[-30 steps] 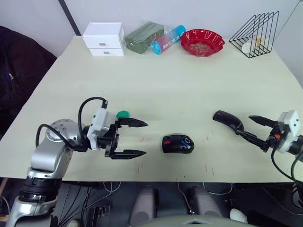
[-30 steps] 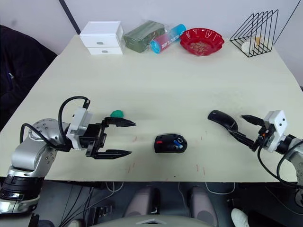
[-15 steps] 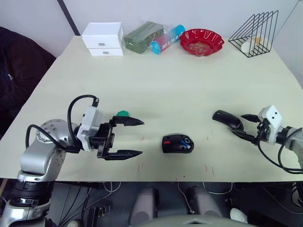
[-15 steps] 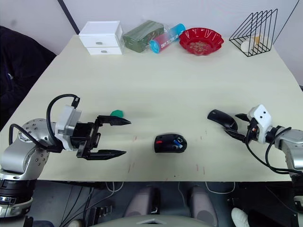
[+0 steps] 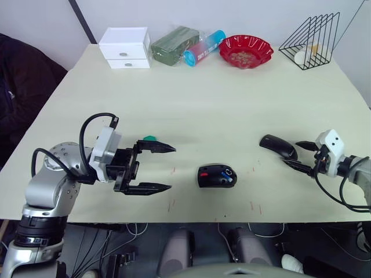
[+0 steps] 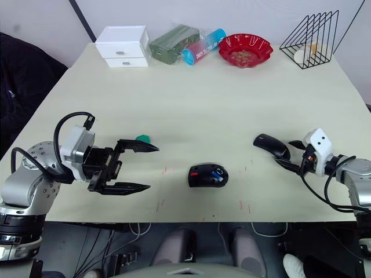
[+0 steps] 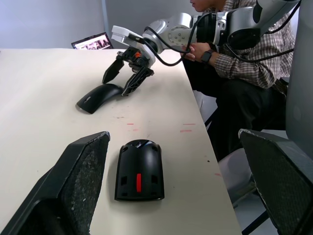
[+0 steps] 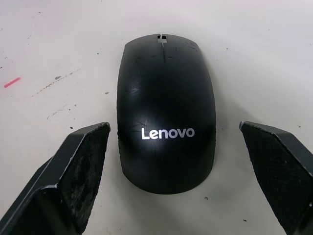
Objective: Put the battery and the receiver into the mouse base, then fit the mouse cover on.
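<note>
Black mouse base lower centre of head view on counter, blue battery inside; mouse cover right, before spread right pincer. Left pincer spread, lower left.

Right wrist view: cover centred between fingers, untouched.
</note>
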### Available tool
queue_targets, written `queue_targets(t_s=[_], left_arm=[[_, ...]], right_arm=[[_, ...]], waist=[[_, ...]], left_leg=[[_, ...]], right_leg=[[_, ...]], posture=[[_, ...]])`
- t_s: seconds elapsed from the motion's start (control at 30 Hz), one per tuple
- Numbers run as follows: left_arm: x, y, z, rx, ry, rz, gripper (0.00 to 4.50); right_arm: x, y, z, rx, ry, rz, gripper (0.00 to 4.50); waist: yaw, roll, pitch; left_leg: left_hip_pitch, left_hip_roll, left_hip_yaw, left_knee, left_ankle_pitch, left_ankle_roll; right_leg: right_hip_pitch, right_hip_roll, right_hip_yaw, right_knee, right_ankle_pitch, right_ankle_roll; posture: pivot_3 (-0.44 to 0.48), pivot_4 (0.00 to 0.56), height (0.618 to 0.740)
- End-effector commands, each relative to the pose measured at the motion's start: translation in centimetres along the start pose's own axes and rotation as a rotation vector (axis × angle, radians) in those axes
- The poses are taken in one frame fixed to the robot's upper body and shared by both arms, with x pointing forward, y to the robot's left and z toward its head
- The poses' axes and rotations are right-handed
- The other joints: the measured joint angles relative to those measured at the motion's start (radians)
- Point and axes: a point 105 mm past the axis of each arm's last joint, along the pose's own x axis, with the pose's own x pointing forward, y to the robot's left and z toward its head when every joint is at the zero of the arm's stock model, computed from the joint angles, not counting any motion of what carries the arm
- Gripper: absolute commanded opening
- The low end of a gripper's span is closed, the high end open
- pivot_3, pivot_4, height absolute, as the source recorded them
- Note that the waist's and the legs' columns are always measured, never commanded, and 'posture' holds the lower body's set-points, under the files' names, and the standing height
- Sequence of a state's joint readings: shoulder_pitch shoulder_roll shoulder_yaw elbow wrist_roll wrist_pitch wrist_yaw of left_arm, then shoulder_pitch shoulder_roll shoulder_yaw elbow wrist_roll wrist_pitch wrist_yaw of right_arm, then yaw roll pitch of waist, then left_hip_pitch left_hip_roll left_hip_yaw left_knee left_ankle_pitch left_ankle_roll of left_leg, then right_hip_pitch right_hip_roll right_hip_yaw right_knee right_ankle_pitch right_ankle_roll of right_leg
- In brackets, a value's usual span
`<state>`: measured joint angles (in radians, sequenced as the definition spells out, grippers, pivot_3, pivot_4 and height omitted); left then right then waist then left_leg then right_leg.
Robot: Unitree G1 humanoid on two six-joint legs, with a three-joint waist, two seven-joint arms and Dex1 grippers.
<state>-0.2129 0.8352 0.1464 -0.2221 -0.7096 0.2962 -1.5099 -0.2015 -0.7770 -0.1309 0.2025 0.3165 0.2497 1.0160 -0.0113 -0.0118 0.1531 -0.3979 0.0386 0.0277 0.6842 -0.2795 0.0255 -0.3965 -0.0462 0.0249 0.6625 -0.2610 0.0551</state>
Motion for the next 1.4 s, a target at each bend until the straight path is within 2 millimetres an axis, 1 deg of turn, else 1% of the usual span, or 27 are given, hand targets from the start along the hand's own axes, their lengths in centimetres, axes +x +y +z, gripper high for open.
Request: queue_targets(t_s=[0.03, 0.07, 0.1, 0.13, 0.17, 0.23, 0.57, 0.73, 0.77, 0.9, 1.0, 1.1, 1.23, 1.4], left_arm=[[0.1, 0.0, 0.6, 0.035, -0.003, -0.014, 4.50], [0.1, 0.0, 0.5, 0.031, -0.001, -0.015, 4.50], [0.1, 0.0, 0.5, 0.030, 0.001, -0.016, 4.50], [0.0, 0.0, 0.5, 0.029, 0.002, -0.016, 4.50], [0.0, 0.0, 0.5, 0.028, 0.003, -0.015, 4.50], [0.0, 0.0, 0.5, 0.029, 0.005, -0.015, 4.50], [0.2, 0.2, 0.4, 0.031, 0.005, -0.019, 4.50], [0.0, 0.3, 0.2, 0.031, 0.010, -0.016, 4.50], [-0.1, 0.3, 0.1, 0.031, 0.012, -0.017, 4.50], [-0.6, 0.4, -0.2, 0.030, 0.032, -0.021, 4.50], [-0.9, 0.4, -0.5, 0.030, 0.045, -0.027, 4.50], [-1.2, 0.4, -0.7, 0.031, 0.064, -0.046, 4.50], [-1.4, 0.2, -1.0, 0.025, 0.081, -0.053, 4.50], [-1.8, 0.2, -1.3, 0.028, 0.097, -0.053, 4.50]], right_arm=[[0.0, 0.1, 0.8, -0.035, -0.017, 0.002, 4.46], [0.1, 0.2, 0.8, -0.027, -0.021, 0.002, 4.46], [0.1, 0.2, 0.8, -0.028, -0.023, 0.008, 3.94], [0.1, 0.3, 0.9, -0.028, -0.025, 0.013, 3.65], [0.1, 0.3, 0.9, -0.025, -0.027, 0.014, 3.11], [0.2, 0.1, 1.0, -0.042, -0.030, -0.007, 2.31], [-0.1, 0.2, 1.2, -0.042, -0.036, 0.004, 2.26], [-0.8, 1.5, 2.7, -0.092, -0.051, 0.072, 2.26], [-0.8, 1.9, 3.0, -0.108, -0.049, 0.100, 2.26], [-0.5, 4.6, 5.8, -0.190, -0.048, 0.212, 2.26], [-0.1, 6.3, 7.1, -0.216, -0.028, 0.270, 2.26], [0.9, 9.3, 8.8, -0.259, -0.035, 0.377, 2.26], [1.6, 11.6, 9.6, -0.300, -0.006, 0.447, 2.26], [2.3, 13.0, 10.4, -0.341, 0.009, 0.479, 2.26]], waist=[[0.000, 0.000, 0.000], [0.000, 0.000, 0.000], [0.000, 0.000, 0.000], [0.000, 0.000, 0.000], [0.000, 0.000, 0.000], [0.000, 0.000, 0.000], [0.000, 0.000, 0.000], [0.000, 0.001, 0.001], [0.000, 0.001, 0.001], [0.000, 0.002, 0.003], [-0.002, 0.003, 0.004], [0.000, 0.003, 0.005], [0.000, 0.001, 0.006], [0.002, 0.001, 0.007]], left_leg=[[0.000, 0.000, 0.000, 0.000, 0.000, 0.000], [0.000, 0.000, 0.000, 0.000, 0.000, 0.000], [0.000, 0.000, 0.000, 0.000, 0.000, 0.000], [0.000, 0.000, 0.000, 0.000, 0.000, 0.000], [0.000, 0.000, 0.000, 0.000, 0.000, 0.000], [0.000, 0.000, 0.000, 0.000, 0.000, 0.000], [0.000, 0.000, 0.000, 0.000, 0.000, 0.000], [0.000, 0.000, 0.000, 0.000, 0.000, 0.000], [0.000, 0.000, 0.000, 0.000, 0.000, 0.000], [0.000, 0.000, -0.001, 0.000, 0.000, 0.000], [0.000, 0.000, -0.001, 0.000, 0.000, 0.000], [0.000, 0.000, -0.001, 0.000, 0.000, 0.000], [-0.001, 0.000, -0.002, 0.000, 0.000, 0.000], [-0.002, 0.000, -0.002, 0.000, 0.000, 0.000]], right_leg=[[0.000, 0.000, 0.000, 0.000, 0.000, 0.000], [0.000, 0.000, 0.000, 0.000, 0.000, 0.000], [0.000, 0.000, 0.000, 0.000, 0.000, 0.000], [0.000, 0.000, 0.000, 0.000, 0.000, 0.000], [0.000, 0.000, 0.000, 0.000, 0.000, 0.000], [0.000, 0.000, 0.000, 0.000, 0.000, 0.000], [0.000, 0.000, 0.000, 0.000, 0.000, 0.000], [0.000, 0.000, 0.000, 0.000, 0.000, 0.000], [0.000, 0.000, 0.000, 0.000, 0.000, 0.000], [0.000, 0.000, -0.001, 0.000, 0.000, 0.000], [-0.001, 0.000, 0.000, 0.000, 0.000, 0.000], [0.000, 0.000, -0.001, 0.000, 0.000, 0.000], [-0.001, 0.000, -0.002, 0.000, 0.000, 0.000], [-0.001, -0.001, -0.002, -0.001, 0.000, 0.000]], posture=[[0.000, 0.150, 0.740], [0.000, 0.150, 0.740], [0.000, 0.150, 0.740], [0.000, 0.150, 0.740], [0.000, 0.150, 0.740], [0.000, 0.150, 0.740], [0.000, 0.150, 0.740], [0.000, 0.150, 0.740], [0.000, 0.150, 0.740], [0.000, 0.150, 0.740], [0.000, 0.150, 0.740], [0.000, 0.150, 0.740], [0.000, 0.150, 0.740], [0.000, 0.150, 0.740]])
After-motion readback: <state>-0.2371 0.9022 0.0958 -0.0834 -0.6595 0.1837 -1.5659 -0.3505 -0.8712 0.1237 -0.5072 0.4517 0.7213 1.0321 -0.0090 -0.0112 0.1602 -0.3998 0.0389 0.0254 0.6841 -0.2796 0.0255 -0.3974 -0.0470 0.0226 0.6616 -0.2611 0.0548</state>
